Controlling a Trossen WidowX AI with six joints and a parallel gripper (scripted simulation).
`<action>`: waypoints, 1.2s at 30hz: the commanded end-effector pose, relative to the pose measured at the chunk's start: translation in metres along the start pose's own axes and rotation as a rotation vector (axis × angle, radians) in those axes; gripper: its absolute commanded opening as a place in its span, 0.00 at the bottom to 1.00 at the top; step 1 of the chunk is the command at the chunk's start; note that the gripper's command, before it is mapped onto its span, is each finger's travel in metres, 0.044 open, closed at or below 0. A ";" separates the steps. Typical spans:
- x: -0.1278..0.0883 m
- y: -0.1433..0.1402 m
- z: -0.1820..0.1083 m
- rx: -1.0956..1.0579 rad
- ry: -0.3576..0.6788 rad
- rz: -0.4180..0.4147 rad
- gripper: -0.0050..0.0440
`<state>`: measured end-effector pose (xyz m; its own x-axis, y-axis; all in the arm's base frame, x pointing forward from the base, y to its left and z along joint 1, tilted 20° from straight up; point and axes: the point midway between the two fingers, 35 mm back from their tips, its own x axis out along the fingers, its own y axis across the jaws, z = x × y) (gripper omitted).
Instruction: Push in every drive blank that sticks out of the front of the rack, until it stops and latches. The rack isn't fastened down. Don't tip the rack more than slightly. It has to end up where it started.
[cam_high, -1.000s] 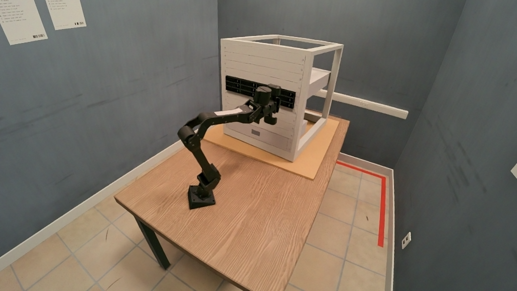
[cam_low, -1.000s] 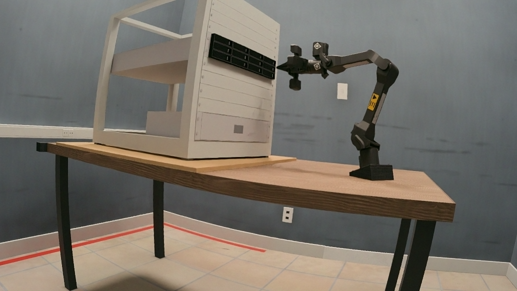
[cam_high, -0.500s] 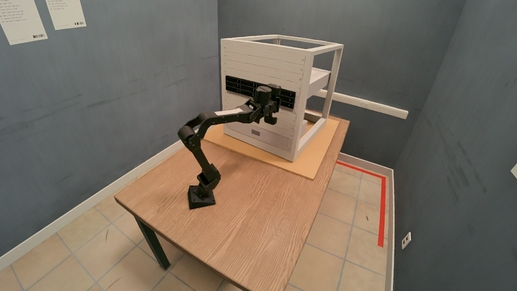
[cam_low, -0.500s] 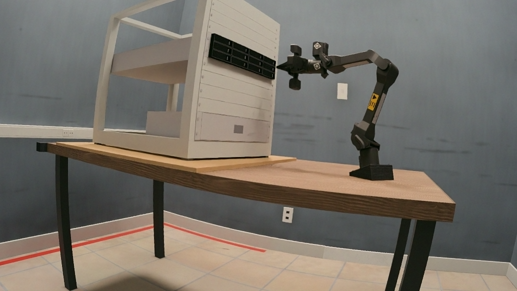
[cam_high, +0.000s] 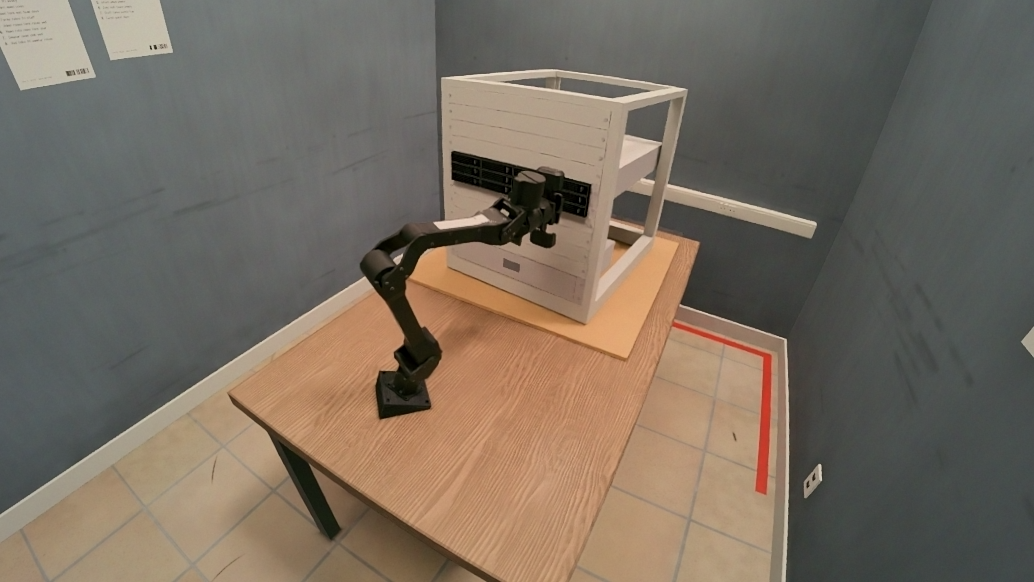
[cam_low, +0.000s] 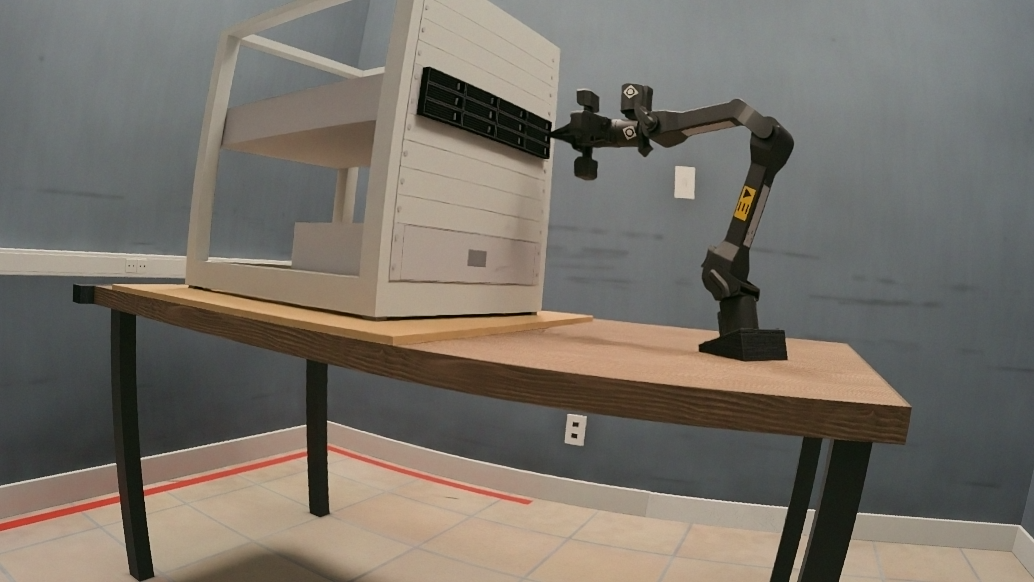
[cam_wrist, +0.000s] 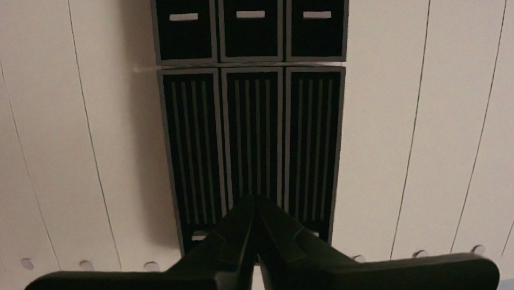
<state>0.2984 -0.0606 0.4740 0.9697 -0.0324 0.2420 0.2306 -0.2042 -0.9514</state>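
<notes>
Closed gripper (cam_high: 555, 211) (cam_low: 554, 133) (cam_wrist: 253, 204), tips in wrist and exterior views; hidden up top
</notes>
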 end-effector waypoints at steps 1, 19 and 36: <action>0.000 -0.013 -0.001 -0.011 0.007 -0.028 0.00; 0.000 -0.013 -0.001 -0.011 0.007 -0.028 0.00; 0.006 -0.013 -0.001 -0.011 0.007 -0.028 0.00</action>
<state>0.3005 -0.0605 0.4762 0.9688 -0.0327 0.2458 0.2341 -0.2059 -0.9502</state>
